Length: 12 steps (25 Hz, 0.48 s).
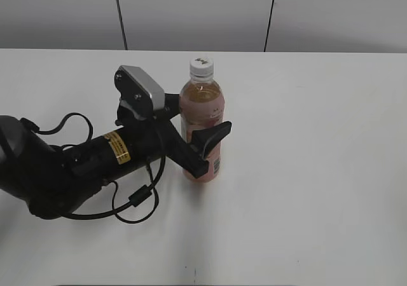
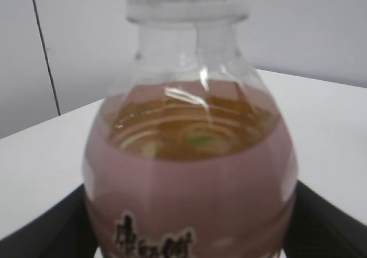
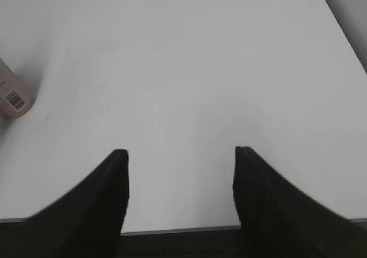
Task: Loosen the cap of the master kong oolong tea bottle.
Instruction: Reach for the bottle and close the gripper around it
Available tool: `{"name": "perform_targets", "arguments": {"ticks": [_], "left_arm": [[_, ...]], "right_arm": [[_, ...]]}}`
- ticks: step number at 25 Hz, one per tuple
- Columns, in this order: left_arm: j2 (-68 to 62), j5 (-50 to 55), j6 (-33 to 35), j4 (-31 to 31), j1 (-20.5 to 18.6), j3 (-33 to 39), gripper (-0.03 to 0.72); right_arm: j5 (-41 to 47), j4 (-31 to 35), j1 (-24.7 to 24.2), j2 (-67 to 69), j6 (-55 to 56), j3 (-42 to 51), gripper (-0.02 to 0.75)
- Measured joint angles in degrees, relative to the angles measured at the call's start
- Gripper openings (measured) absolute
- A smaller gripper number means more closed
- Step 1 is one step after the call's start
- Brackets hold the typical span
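Observation:
The master kong oolong tea bottle (image 1: pixel 202 117) stands upright on the white table, amber tea inside, pink label around it. Its white cap (image 1: pixel 201 66) sits on top with a small dark mark. My left gripper (image 1: pixel 206 147) is shut on the bottle's pink body, one black finger on each side. In the left wrist view the bottle (image 2: pixel 189 172) fills the frame between my fingers, and the cap is cut off at the top edge. My right gripper (image 3: pixel 180 155) is open and empty over bare table; the bottle's base (image 3: pixel 12 94) shows at its far left. The right arm is out of the exterior view.
The white table (image 1: pixel 318 171) spreads to the right and front of the bottle. A grey panelled wall (image 1: pixel 191 13) runs behind the table's back edge. Black cables (image 1: pixel 137 200) loop beside my left arm. The table's near edge shows under my right gripper (image 3: pixel 178 230).

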<state>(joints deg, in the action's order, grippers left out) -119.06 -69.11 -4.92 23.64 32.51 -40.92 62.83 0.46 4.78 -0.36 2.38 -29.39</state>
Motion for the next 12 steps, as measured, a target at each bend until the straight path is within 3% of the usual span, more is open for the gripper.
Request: {"name": "perform_targets", "arguments": {"ticks": [12], "left_arm": [[-4.72,0.04,0.0,-0.09,0.0,-0.08,0.54]], "right_arm": [[0.0,0.0,0.0,0.0,0.0,0.0,0.439]]}}
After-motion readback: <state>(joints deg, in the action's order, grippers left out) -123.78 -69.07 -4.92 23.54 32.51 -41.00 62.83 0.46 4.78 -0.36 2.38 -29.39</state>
